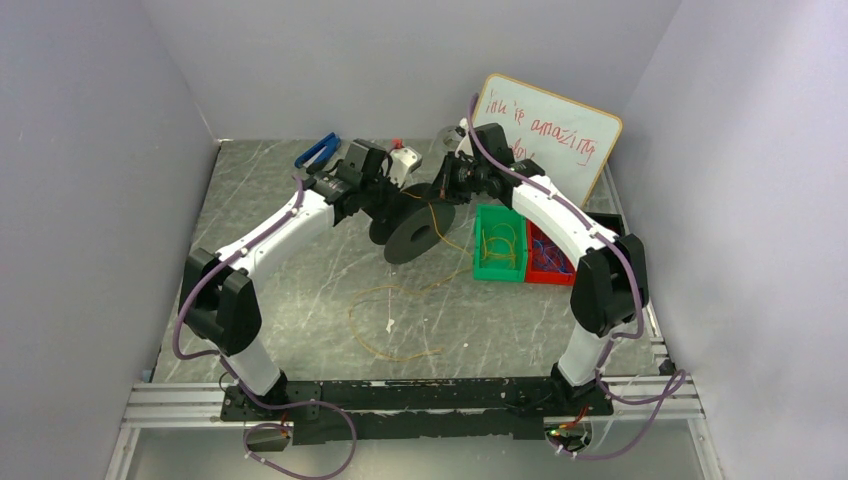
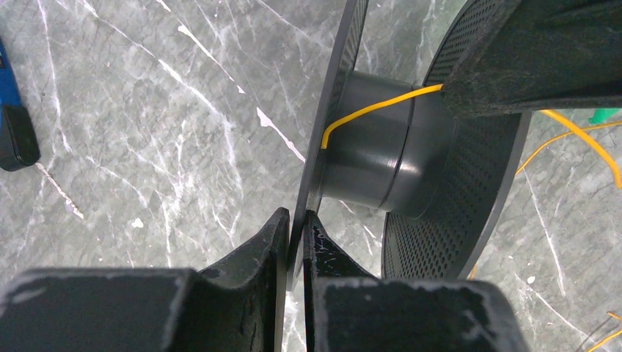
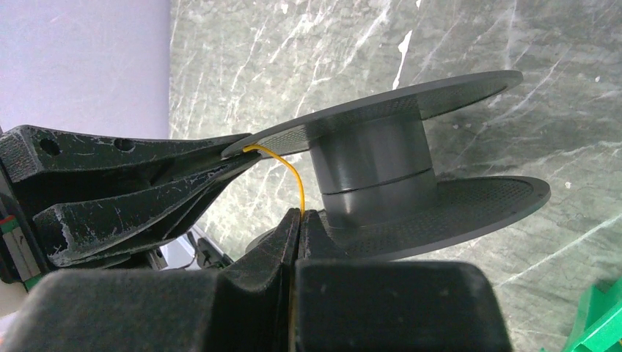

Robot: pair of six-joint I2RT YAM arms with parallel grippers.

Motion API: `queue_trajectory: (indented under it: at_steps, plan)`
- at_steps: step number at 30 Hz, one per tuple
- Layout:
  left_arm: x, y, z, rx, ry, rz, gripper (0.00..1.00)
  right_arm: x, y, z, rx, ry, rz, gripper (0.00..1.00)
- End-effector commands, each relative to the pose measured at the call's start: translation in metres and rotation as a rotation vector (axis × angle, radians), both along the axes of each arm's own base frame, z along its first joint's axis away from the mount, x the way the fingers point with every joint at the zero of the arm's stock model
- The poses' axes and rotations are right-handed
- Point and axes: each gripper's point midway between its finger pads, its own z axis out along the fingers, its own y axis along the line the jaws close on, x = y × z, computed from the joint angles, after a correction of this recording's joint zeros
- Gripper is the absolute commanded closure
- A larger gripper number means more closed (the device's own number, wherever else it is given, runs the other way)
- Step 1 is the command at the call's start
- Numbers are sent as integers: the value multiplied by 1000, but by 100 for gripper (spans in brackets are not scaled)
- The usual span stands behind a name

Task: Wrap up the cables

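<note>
A black spool hangs above the table's middle. My left gripper is shut on the rim of one spool flange; the jaws pinch the thin disc in the left wrist view. The yellowish cable crosses the spool's hub. My right gripper is shut on that cable, which rises from between its fingertips and curves up under the upper flange. The rest of the cable lies in loose loops on the table below the spool.
A green bin holding yellow wire and a red bin holding blue-purple wires stand right of the spool. A whiteboard leans at the back right. A blue tool lies at the back left. Walls enclose three sides.
</note>
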Motion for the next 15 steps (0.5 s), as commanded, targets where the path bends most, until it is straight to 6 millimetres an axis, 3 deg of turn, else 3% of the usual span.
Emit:
queue_trajectory:
  at_steps: [1,15]
  plan:
    - [21,3,22,-12,-78,63,86,-9,3,-13,-14,72,17,100]
    - [21,4,20,9,-86,80,85,-8,4,-9,19,90,9,100]
